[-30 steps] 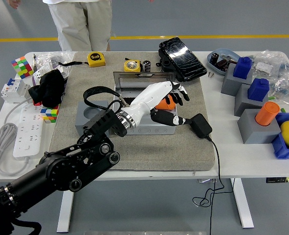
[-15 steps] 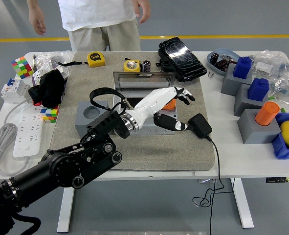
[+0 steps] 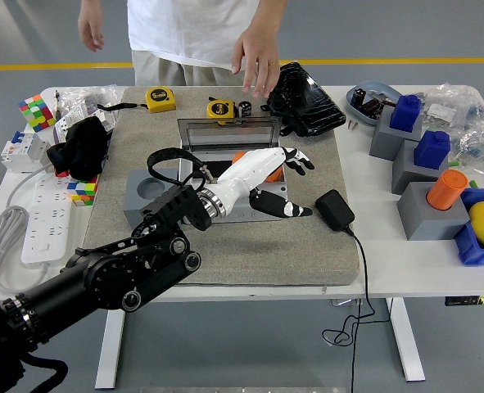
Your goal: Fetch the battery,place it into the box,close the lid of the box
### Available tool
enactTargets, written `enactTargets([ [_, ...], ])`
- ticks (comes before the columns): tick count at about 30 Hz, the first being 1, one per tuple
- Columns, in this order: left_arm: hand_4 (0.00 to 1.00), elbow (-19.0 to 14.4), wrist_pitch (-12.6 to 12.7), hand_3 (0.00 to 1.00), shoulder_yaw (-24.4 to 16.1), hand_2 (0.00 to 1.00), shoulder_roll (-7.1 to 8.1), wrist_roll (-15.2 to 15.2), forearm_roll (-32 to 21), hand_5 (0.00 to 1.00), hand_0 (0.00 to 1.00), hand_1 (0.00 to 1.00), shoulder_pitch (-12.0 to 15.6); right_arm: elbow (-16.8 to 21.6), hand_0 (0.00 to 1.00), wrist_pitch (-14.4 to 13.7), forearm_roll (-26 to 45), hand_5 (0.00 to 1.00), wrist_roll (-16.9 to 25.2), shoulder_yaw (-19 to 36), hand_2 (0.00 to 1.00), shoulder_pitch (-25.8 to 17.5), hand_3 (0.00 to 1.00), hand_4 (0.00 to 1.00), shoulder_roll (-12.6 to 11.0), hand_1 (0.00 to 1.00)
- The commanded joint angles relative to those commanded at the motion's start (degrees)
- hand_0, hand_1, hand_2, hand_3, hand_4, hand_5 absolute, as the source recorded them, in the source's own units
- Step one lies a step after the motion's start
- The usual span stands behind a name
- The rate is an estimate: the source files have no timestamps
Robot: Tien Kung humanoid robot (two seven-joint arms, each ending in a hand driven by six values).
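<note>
With the orange battery [image 3: 240, 155] lying in the open box [image 3: 225, 176], the left hand [image 3: 276, 173], fingers spread and empty, should hook the upright lid [image 3: 225, 131] and fold it down squarely

White table [image 3: 405, 270] on grey floor [image 3: 438, 352]

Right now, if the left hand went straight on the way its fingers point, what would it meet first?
Probably the black bag at the mat's far right, past the box. The left hand points up-right; depth is unclear.
</note>
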Motion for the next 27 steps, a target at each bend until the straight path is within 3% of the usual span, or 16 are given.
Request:
enactTargets([
  [15,0.998,-5.1,-0.1,0.686,-1.5,0.64,0.0,0.1,0.3,0.303,0.711,0.699,0.8,0.1,0.564,-0.2,-0.2,0.472,0.2,0.3,0.588,0.0,0.545,0.929,0.0,0.603],
  [16,0.998,-5.6,-0.2,0.685,-1.7,0.613,0.0,0.2,0.4,0.301,0.592,0.623,1.0,0.1,0.564,-0.2,-0.3,0.472,0.2,0.3,0.589,0.0,0.545,0.928,0.0,0.6],
  [21,0.998,-9.0,-0.2,0.685,-2.9,0.613,0.0,0.6,1.2,0.301,0.592,0.623,2.0,0.1,0.564,-0.2,-0.3,0.472,0.3,0.3,0.589,-0.1,0.545,0.928,0.1,0.6],
  [22,0.998,-9.9,-0.3,0.607,-3.1,0.482,0.06,0.8,1.5,0.302,0.444,0.507,2.2,0.1,0.564,-0.2,-0.3,0.472,0.3,0.4,0.588,-0.1,0.545,0.928,0.1,0.601],
  [27,0.998,-11.1,-0.5,0.607,-3.5,0.482,2.34,1.3,2.3,0.302,0.444,0.507,2.9,0.1,0.564,-0.2,-0.3,0.472,0.4,0.5,0.588,-0.1,0.545,0.928,0.0,0.601],
])
